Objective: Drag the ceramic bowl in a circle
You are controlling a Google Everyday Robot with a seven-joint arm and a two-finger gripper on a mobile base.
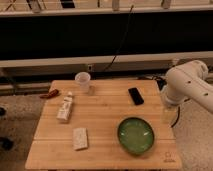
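Note:
The ceramic bowl (136,135) is wide, shallow and glossy green with a darker rim. It sits upright on the front right part of the wooden table (105,115). My white arm (187,85) reaches in from the right. My gripper (168,113) hangs below it at the table's right edge, up and to the right of the bowl and apart from it. Nothing shows in the gripper.
A translucent plastic cup (82,81) stands at the back of the table. A black phone (135,96) lies behind the bowl. A white carton (65,107) and a white packet (80,138) lie on the left. A red object (50,93) sits on the table's left edge near the back.

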